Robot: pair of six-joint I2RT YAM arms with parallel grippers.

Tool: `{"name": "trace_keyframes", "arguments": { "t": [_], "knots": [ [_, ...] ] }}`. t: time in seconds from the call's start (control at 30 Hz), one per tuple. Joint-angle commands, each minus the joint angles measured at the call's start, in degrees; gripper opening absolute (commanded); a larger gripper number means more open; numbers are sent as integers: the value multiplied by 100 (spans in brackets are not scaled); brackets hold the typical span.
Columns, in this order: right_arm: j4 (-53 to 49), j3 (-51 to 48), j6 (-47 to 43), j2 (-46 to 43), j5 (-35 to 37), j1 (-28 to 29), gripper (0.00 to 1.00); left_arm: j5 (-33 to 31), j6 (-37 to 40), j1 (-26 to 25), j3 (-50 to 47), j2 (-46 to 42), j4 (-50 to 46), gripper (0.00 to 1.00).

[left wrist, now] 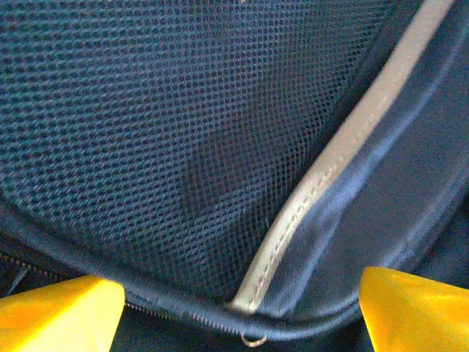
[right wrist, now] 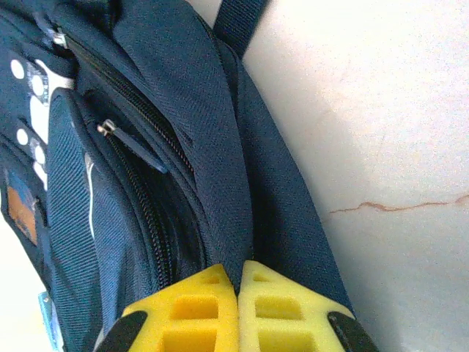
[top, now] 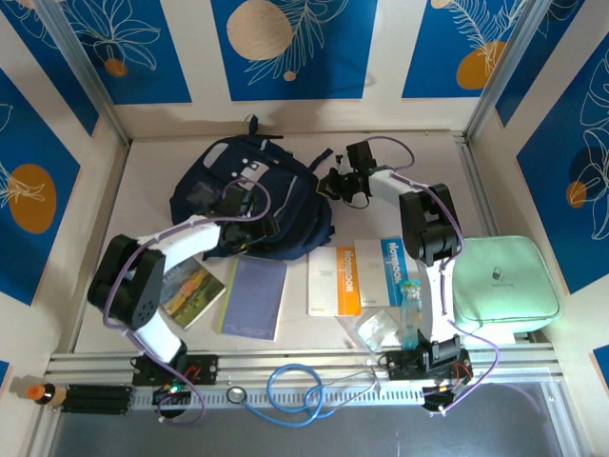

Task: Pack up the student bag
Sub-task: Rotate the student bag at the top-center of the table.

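Note:
The student bag (top: 249,195), a dark navy backpack with a grey-white patch, lies at the back middle of the table. My left gripper (top: 249,217) hovers over its near side, open. In the left wrist view its yellow fingertips (left wrist: 62,312) stand wide apart at the lower corners, with the bag's mesh panel (left wrist: 161,125), pale stripe (left wrist: 330,165) and a zip line between them. My right gripper (top: 335,181) is at the bag's right edge. Its yellow fingers (right wrist: 198,308) are shut on a fold of the navy fabric (right wrist: 220,183), beside an open-looking zip (right wrist: 143,213).
Along the front lie a picture book (top: 190,290), a purple notebook (top: 255,297), a white-and-orange book (top: 335,281) and a blue book (top: 390,267). A bottle (top: 411,314) and clear plastic bag (top: 379,328) sit by the right arm, a mint green case (top: 501,286) at right, a blue cable (top: 295,390) at the rail.

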Motion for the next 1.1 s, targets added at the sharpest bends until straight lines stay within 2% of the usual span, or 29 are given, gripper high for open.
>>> {"name": "trace_keyframes", "arguments": {
  "t": [0.0,0.23,0.4,0.5,0.63,0.67,0.73,0.8,0.87,0.97,1.0,1.07],
  "knots": [
    [15,-460,101,-768,-500,-111,0,-90,279,44,647,643,275,83],
    [435,-1930,389,-2259,-850,-96,0,-41,789,109,1794,1330,-24,83],
    [755,-2726,975,-3044,-928,244,0,185,952,249,2281,1647,-186,84],
    [1231,-3224,1617,-3327,-852,653,0,182,1064,357,2496,1779,-254,84],
    [1453,-3632,1994,-3378,-241,1024,1,-149,1428,478,2766,1836,-605,85],
    [1390,-3665,2001,-3384,-108,1005,6,-237,1564,491,2801,1804,-713,85],
    [1100,-3710,1811,-3517,221,903,25,-400,1971,492,2876,1665,-979,87],
    [758,-3711,1379,-3857,564,809,43,-294,2431,475,2882,1462,-1149,90],
    [478,-3681,862,-4197,852,738,51,-105,2998,403,2879,1234,-1342,91],
    [79,-3677,263,-4685,1482,559,69,-237,3980,107,2791,943,-1557,94],
    [85,-3726,126,-4784,1507,423,76,-336,4306,-25,2722,852,-1554,94],
    [126,-3825,-48,-4924,1501,168,100,-353,4920,-268,2553,731,-1458,95]
  ]
}}
